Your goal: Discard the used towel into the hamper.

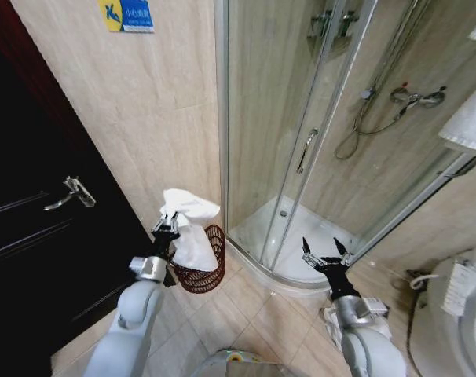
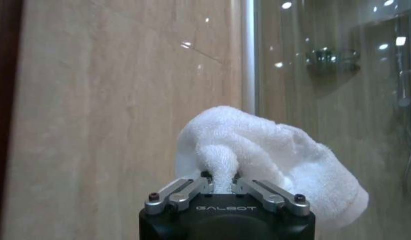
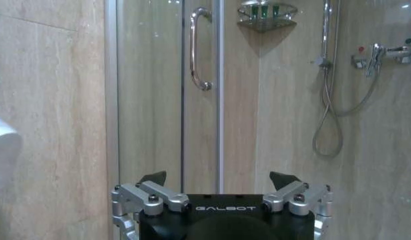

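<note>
Beige tiles cover the bathroom floor (image 1: 246,306) and wall, with a glass shower stall (image 1: 301,149) beside a dark door (image 1: 42,212). By the wall stands the hamper (image 1: 203,271), upright, mouth up. Above it the left gripper (image 1: 167,229) is clamped on a white towel (image 1: 189,228) hanging lengthwise downward into the hamper. The right gripper (image 1: 326,253) hangs spread apart near the shower.
</note>
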Available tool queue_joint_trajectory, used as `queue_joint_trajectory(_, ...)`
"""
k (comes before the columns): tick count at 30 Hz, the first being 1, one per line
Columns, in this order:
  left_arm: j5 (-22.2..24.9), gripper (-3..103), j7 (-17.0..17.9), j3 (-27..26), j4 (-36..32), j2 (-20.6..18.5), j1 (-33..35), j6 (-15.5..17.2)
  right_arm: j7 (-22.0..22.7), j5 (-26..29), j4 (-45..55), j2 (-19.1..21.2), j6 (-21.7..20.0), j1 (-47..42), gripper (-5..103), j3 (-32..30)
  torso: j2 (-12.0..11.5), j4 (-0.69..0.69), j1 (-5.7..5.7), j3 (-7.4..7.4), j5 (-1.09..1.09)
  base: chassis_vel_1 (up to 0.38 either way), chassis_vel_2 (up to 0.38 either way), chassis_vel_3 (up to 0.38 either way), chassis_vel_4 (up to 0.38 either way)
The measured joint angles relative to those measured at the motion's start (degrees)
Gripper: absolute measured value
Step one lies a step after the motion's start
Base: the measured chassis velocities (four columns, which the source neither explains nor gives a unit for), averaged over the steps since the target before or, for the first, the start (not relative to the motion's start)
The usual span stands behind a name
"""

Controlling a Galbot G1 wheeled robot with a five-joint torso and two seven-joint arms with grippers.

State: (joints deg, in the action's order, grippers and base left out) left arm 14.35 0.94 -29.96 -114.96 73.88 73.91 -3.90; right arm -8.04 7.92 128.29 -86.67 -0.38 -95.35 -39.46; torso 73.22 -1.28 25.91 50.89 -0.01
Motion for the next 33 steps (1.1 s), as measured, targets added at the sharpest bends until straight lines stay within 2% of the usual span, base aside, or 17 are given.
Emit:
queue_joint_trajectory(8,1.26,7,0.36,5.05,7.98,-2.53,-10.17,-0.13,0.01,-0.50,-0.91,0.38,0.06,-0.24,100,-0.78,0.00,0.00,0.00,0.00,0.00,0.000,0.000,0.000,0.000)
queue_joint_trajectory(16,3.37,7,0.28,6.74,15.31,-4.45,-17.96,-0.56,0.14,-0.65,-2.04,0.44,0.10,-0.03,100,-1.27,0.00,-0.01,0.00,0.00,0.01,0.000,0.000,0.000,0.000)
queue_joint_trajectory(25,3.29,7,-0.62,6.63,22.25,-5.20,-19.84,-2.09,0.27,-1.48,-3.62,0.76,0.10,0.80,100,-0.79,0.00,0.01,0.00,0.00,0.00,0.000,0.000,0.000,0.000)
queue_joint_trajectory(33,-0.80,7,-1.07,6.73,28.15,-5.31,-21.98,-4.29,0.28,-1.91,-4.38,0.87,0.40,0.71,100,-0.47,0.00,0.00,0.00,0.00,0.01,0.000,0.000,0.000,0.000)
